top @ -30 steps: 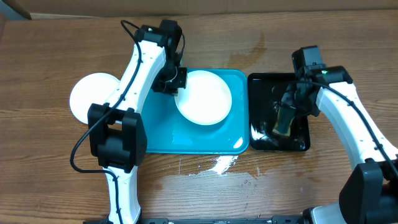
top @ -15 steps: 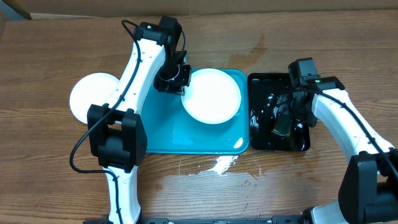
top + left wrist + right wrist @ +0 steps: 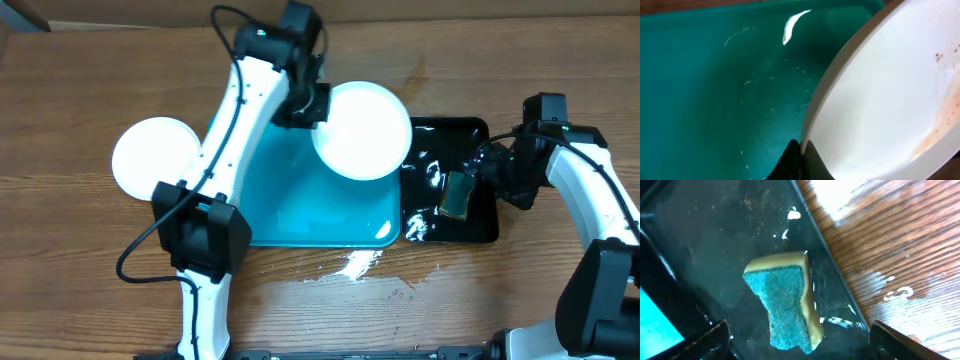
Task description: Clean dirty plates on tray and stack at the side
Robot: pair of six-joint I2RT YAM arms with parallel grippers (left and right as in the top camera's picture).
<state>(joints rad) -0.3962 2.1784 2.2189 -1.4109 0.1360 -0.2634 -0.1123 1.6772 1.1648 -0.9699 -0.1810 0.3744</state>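
**Left arm.** My left gripper (image 3: 312, 104) pinches the rim of a round white plate (image 3: 362, 130) with brown smears, held over the far right corner of the large turquoise rectangular plastic tray (image 3: 300, 215).

**Right arm.** My right gripper (image 3: 800, 330) is spread wide over a yellow sponge with a blue-green face (image 3: 785, 305), which lies in the narrow black tray (image 3: 482, 228).

**Left of the turquoise tray.** A second round white plate (image 3: 152, 157) lies on the wooden table (image 3: 500, 60).

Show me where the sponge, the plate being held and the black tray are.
sponge (image 3: 785, 302), right wrist view, its blue scrub face.
held plate (image 3: 362, 130), overhead view, its white middle.
black tray (image 3: 470, 228), overhead view, bare wet floor.
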